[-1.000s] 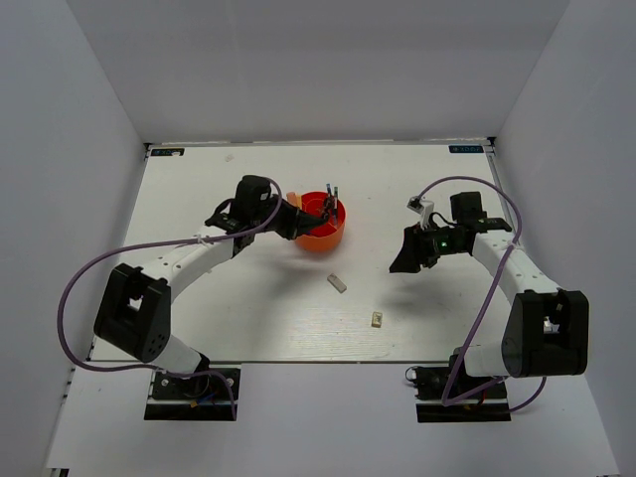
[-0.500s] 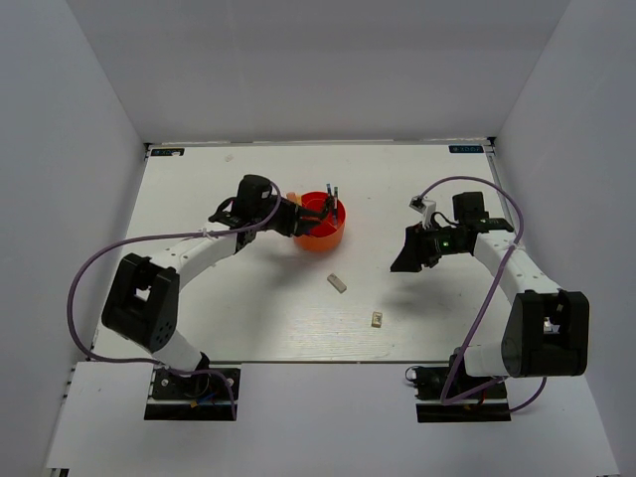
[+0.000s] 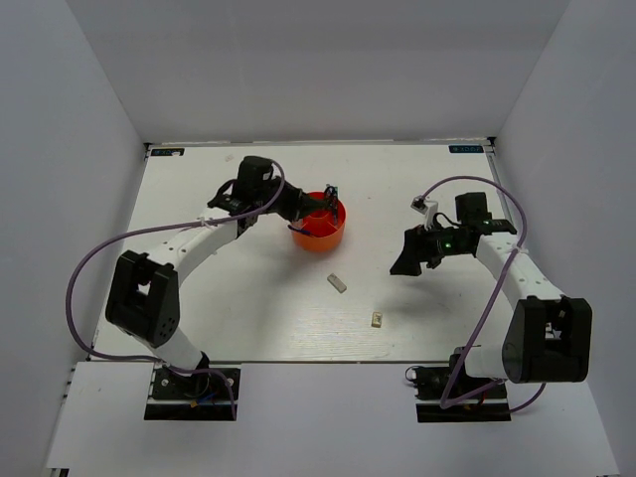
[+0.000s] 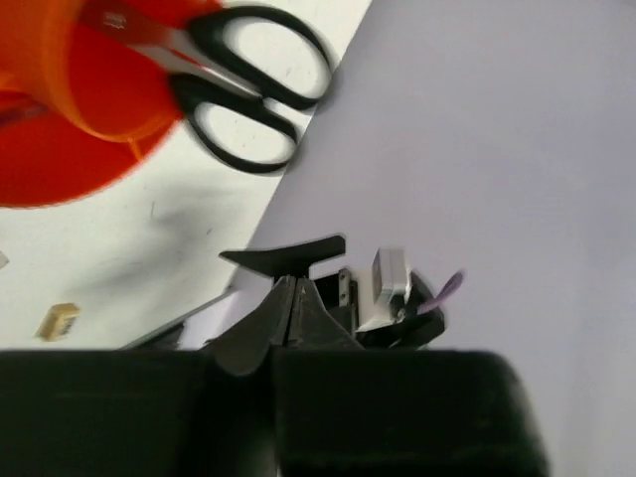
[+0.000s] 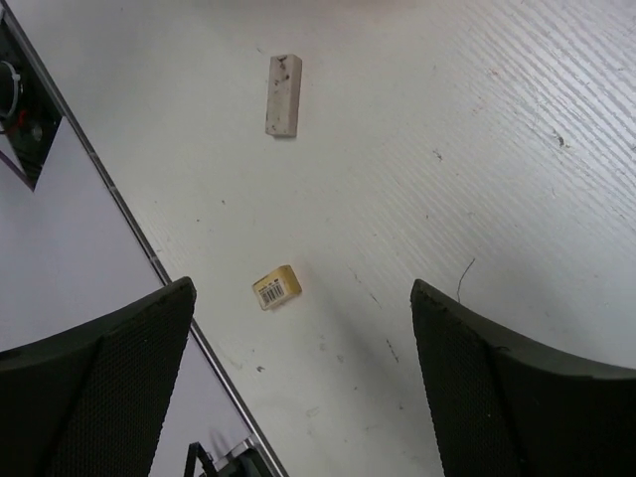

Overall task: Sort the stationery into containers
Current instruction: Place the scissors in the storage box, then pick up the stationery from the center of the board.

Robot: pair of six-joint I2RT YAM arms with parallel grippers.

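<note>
White tabletop (image 3: 199, 318) under pale walls: the left gripper (image 3: 296, 211) was over the orange tub (image 3: 320, 237), its grip impossible to judge. The scissors (image 4: 248, 94) stood in the tub, black handles poking over its edge. Nearer, the eraser (image 3: 338, 282) and beige cube (image 3: 378, 319) lay apart, and the right gripper (image 3: 405, 260) hung to their right, fingers spread, holding nothing.

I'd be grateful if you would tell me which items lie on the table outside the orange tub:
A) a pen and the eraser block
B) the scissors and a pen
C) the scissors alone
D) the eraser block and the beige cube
D: the whitish eraser block and the beige cube lie on the table in front of the orange tub, while the scissors stand in the tub.
</note>
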